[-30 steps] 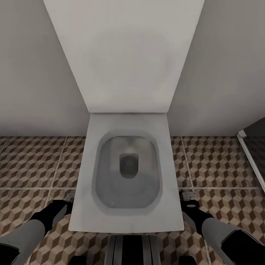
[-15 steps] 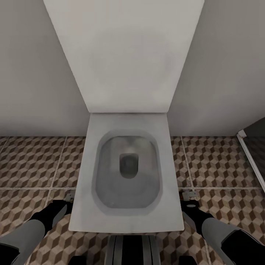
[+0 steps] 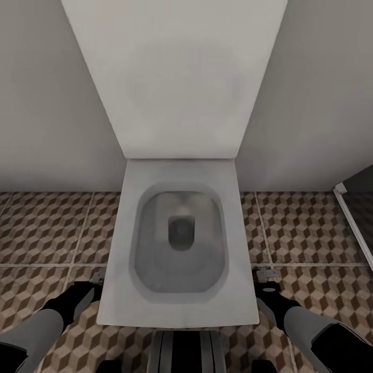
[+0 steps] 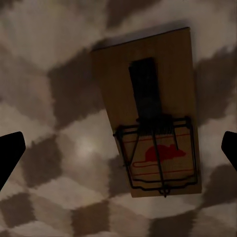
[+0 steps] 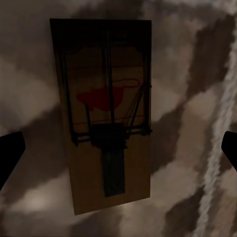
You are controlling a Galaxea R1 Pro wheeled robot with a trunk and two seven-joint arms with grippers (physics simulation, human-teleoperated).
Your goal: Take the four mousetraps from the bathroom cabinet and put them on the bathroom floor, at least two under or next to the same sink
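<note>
mousetraps (image 4: 150,116) (image 5: 104,113) — 2 | toilet (image 3: 178,243) — 1 | tools (image 3: 96,282) (image 3: 265,277) — 2

Head camera looking steeply down from above at toilet (image 3: 178,243) against grey wall (image 3: 46,103), cube-pattern bathroom floor (image 3: 46,228) on both sides, both arms entering at lower corners. Left wrist camera pointing down, very near floor (image 4: 44,59), one mousetrap (image 4: 150,111) lying between left tool fingers (image 4: 9,153). Right wrist camera also facing down and close, second mousetrap (image 5: 106,113) between right tool fingers (image 5: 10,150), pale grout line (image 5: 219,143) at side. All three views sharing same tiled floor beside toilet.
</note>
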